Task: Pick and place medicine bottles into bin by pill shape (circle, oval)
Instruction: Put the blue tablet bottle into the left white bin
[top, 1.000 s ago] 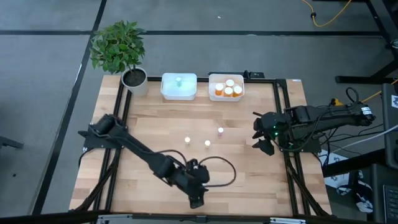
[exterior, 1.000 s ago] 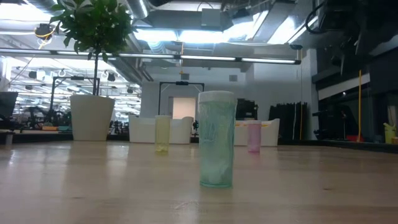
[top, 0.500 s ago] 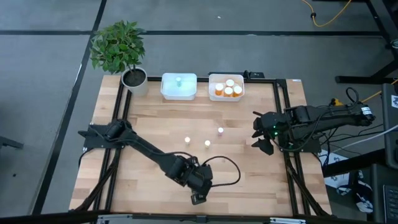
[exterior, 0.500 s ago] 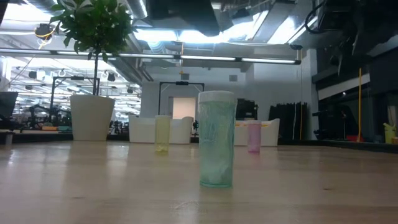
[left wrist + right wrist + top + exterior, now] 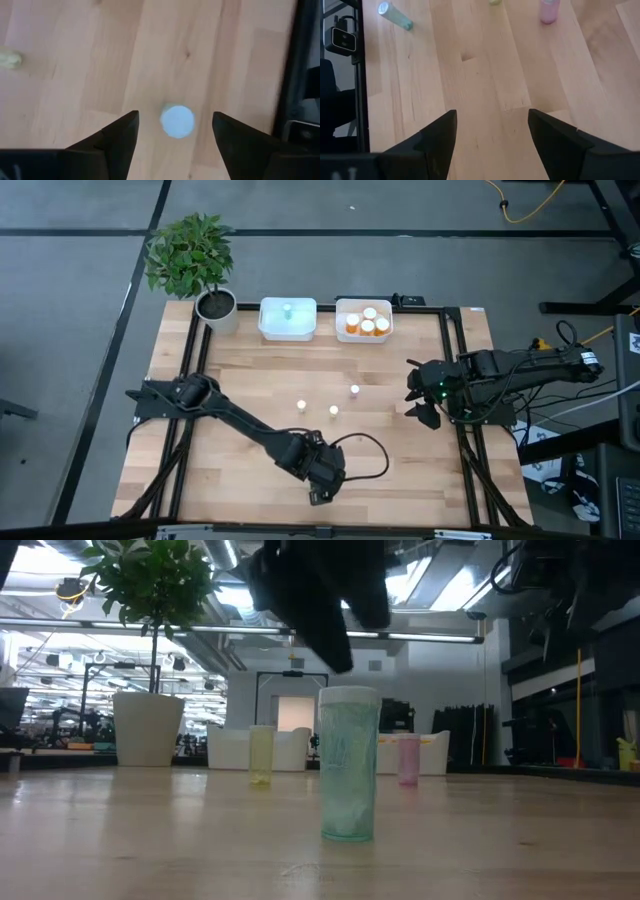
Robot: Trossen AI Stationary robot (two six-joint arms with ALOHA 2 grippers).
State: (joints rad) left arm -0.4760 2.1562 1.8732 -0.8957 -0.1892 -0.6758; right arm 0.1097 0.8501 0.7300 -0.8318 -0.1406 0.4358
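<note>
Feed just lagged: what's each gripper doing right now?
Left gripper: jaws open, empty, above a white-capped bottle.
Right gripper: jaws open, holding nothing, waiting at the table's right edge.

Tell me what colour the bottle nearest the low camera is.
Pale green, translucent; the low view shows it best.

One potted plant (image 5: 192, 265) stands at the table's far edge beside two white bins (image 5: 288, 319). The right bin (image 5: 364, 320) holds four orange bottles (image 5: 353, 326); the left holds one pale bottle (image 5: 287, 309). Three small bottles (image 5: 333, 411) stand mid-table, and a fourth (image 5: 177, 121) near the front.
</note>
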